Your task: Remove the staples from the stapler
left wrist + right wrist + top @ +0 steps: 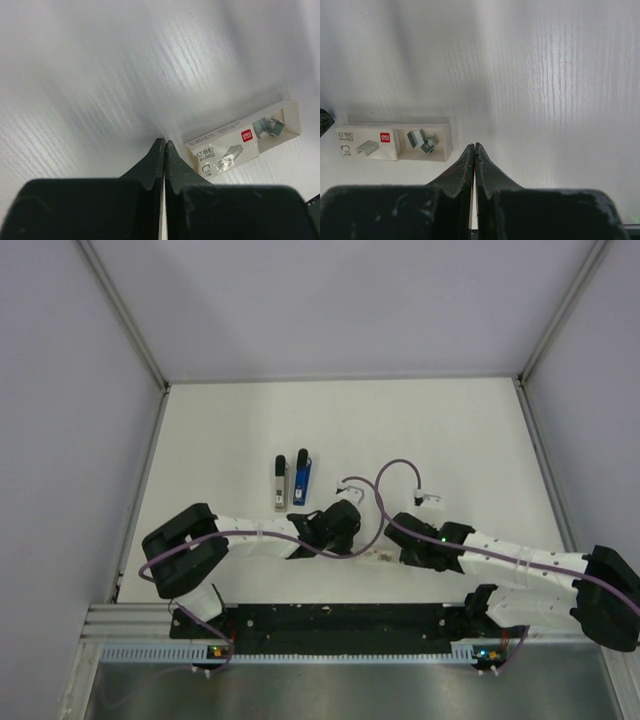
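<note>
The blue stapler (302, 478) with its black end lies on the white table, pointing away from the arms, with a grey stapler (281, 483) of like length just to its left. It shows only in the top view. My left gripper (335, 525) sits just near and right of the stapler, apart from it; in its wrist view (164, 142) the jaws are shut and empty. My right gripper (415, 540) is further right, also shut and empty (474, 146).
An open white staple box (240, 142) with loose staple strips lies on the table between the two grippers; it also shows in the right wrist view (395, 141). Purple cables loop over the arms. Metal frame posts edge the table.
</note>
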`<action>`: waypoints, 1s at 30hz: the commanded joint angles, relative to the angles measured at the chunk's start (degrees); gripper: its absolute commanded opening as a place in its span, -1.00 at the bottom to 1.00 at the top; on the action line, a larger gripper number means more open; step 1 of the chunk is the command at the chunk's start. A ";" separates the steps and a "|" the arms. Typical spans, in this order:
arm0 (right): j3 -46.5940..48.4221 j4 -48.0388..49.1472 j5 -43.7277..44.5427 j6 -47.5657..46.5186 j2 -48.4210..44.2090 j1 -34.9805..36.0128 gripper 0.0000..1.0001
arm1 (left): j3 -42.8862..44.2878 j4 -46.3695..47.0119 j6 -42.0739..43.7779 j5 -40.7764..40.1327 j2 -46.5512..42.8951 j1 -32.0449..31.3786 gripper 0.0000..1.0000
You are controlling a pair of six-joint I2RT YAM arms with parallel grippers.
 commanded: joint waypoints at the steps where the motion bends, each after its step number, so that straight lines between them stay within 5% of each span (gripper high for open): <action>1: -0.82 2.65 -0.37 0.87 1.15 0.84 -1.00 | -0.90 -0.34 -1.91 3.69 1.63 0.11 -1.00; 30: 0.58 9.25 -2.84 -1.24 8.81 0.84 -1.00 | -5.83 -0.42 -5.69 5.45 1.19 -1.12 -1.00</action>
